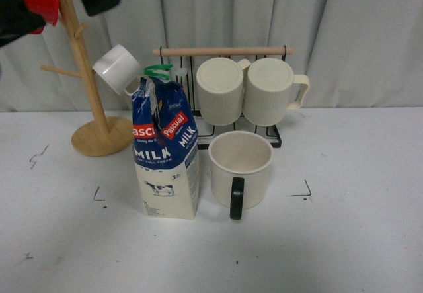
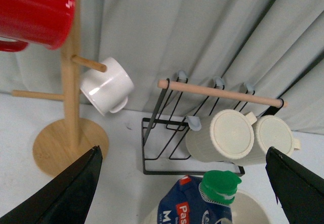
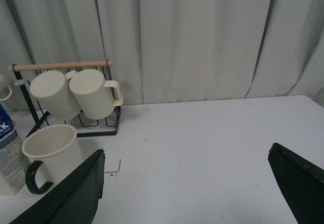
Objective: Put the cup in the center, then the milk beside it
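We see a white table [image 1: 370, 240] running back to a pale curtain [image 1: 344, 28]. Small black corner marks bound the center [image 1: 205, 230], a patch of tabletop in the near middle.

On the far left stands a wooden mug tree [image 1: 89, 101]. A small white cup [image 1: 117, 69] hangs on one of its pegs, and a red cup [image 1: 41, 2] hangs higher up, at the top left corner of the front view.

Behind the center, a black wire rack [image 1: 274, 137] with a wooden bar [image 1: 221, 51] across its top carries two ribbed mugs [image 1: 244, 89], side by side and lying with their bases toward us.

The milk [image 1: 165, 154] stands upright inside the marks, left of the middle, its green cap [image 1: 158, 71] at the top. Just beside it on the right, with a narrow gap between them, the cup [image 1: 240, 167] sits upright with its mouth open upward and its black handle [image 1: 236, 198] turned toward the near edge. The cup is close in front of the rack.

The left gripper [image 2: 185, 193] hangs above and to the left of the milk's cap, its dark fingers [image 2: 61, 193] spread wide to either side and holding nothing. The right gripper [image 3: 185, 193] is over the table right of the cup, its fingers [image 3: 298, 181] also wide apart and empty.
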You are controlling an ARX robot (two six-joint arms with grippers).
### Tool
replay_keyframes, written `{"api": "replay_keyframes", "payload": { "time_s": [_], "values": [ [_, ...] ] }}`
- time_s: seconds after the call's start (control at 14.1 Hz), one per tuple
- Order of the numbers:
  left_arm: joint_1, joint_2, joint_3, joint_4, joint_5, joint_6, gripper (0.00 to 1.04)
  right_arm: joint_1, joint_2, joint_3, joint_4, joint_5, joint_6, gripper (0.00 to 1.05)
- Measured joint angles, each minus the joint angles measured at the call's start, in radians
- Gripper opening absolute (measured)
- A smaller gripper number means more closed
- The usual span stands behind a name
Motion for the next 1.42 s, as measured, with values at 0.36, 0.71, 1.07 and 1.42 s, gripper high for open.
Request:
{"api": "replay_keyframes", "payload": {
  "time_s": [0.36,0.71,1.07,1.42],
  "values": [
    [0.26,-0.706,-0.61,0.11,0.137,0.316,0.02,0.0,0.0,0.0,0.0,0.0,0.0,0.98],
    [0.261,-0.866,-0.683,0.02,0.136,0.316,0.02,0.0,0.0,0.0,0.0,0.0,0.0,0.98],
    [0.261,-0.986,-0.739,-0.015,0.137,0.316,0.02,0.0,0.0,0.0,0.0,0.0,0.0,0.98],
    [0.261,-1.107,-0.739,-0.145,0.136,0.317,0.02,0.0,0.0,0.0,0.0,0.0,0.0,0.98]
  ]
}}
